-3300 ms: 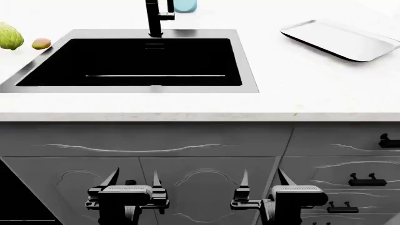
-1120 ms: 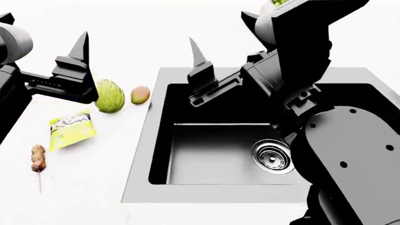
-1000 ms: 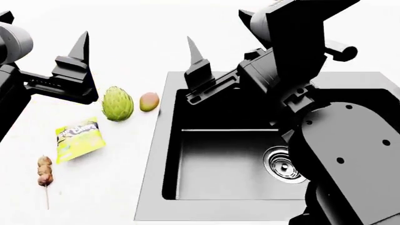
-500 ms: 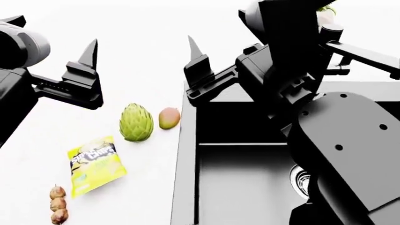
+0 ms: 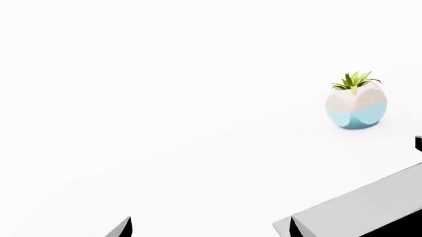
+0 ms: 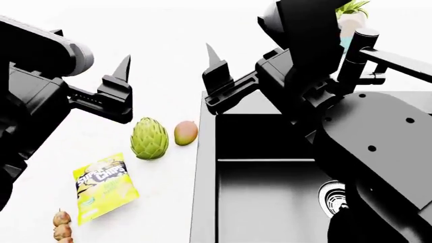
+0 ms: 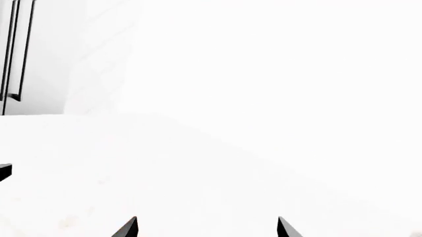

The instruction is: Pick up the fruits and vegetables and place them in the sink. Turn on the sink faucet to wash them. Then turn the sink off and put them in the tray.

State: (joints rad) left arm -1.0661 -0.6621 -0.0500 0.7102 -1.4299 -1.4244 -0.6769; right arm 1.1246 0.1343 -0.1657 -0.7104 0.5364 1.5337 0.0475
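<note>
Lying side by side on the bench [image 6: 162, 61] beside the sink [image 6: 202, 202], artichoke [image 6: 149, 138] and mango [image 6: 185, 132] sit untouched while both tools, left [image 5: 211, 227] and right [image 7: 205, 227], hover open-jawed.

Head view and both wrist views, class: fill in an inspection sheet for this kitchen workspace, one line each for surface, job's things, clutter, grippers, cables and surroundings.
Surface: white counter, bare beyond the items listed.
Job's things: artichoke and mango lie side by side on the counter beside the sink, apart from each other; basin holds neither; faucet stands at the back; tray not in view.
Clutter: chip bag and skewer nearer the robot than the artichoke; potted plant behind the sink.
Grippers: left gripper and right gripper both open, holding nothing, above the counter.
Cables: nothing seen.
Surroundings: white wall; dark vertical bars in the right wrist view, too unclear to name.
</note>
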